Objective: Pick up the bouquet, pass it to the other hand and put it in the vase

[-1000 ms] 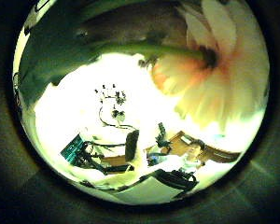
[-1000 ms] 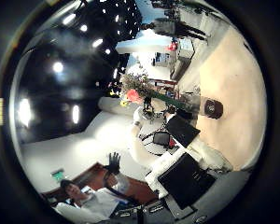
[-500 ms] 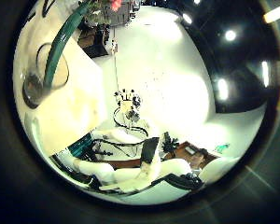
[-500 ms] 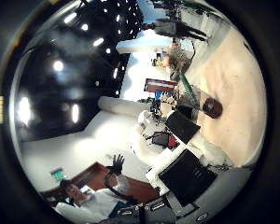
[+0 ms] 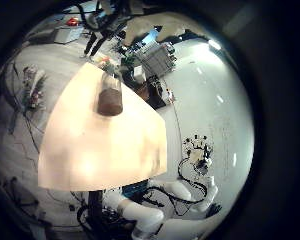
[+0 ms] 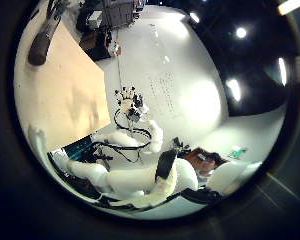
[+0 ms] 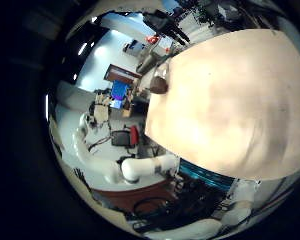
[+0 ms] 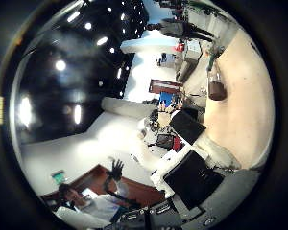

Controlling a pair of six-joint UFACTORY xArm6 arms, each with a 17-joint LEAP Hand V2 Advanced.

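tabletop [image 5: 100, 150]: wide bare board. It fills much of the right little finger side palm view and lies further off in both left palm views.
vase [image 5: 110, 96]: stands upright on the tabletop near its far edge, with nothing else on the board beside it. It is also seen in the left thumb side view, lying slantwise at the edge of the picture, and in both right palm views at the edge of the board.
bouquet [image 5: 105, 66]: its stems stand in the vase and rise out of the mouth. No hand is touching it. The flower heads are too small to make out.
left hand: none of its own parts show in its two palm views. Fingers: cannot tell. Nothing is close to the palm, and the vase and tabletop are well apart from it.
right hand: none of its own parts show in its two palm views either. Fingers: cannot tell. Nothing is held in front of the palm, and the vase is well apart from it.
a hand [image 6: 131, 104]: seen in the left thumb side view at the end of a robot arm [image 6: 140, 150], off the tabletop and away from the vase. It has hold of nothing. Whether its fingers are spread or curled is too small to tell, and I cannot tell which hand it is.
second arm [image 7: 148, 167]: seen in the right little finger side view beside the tabletop edge. Its hand is not clear.
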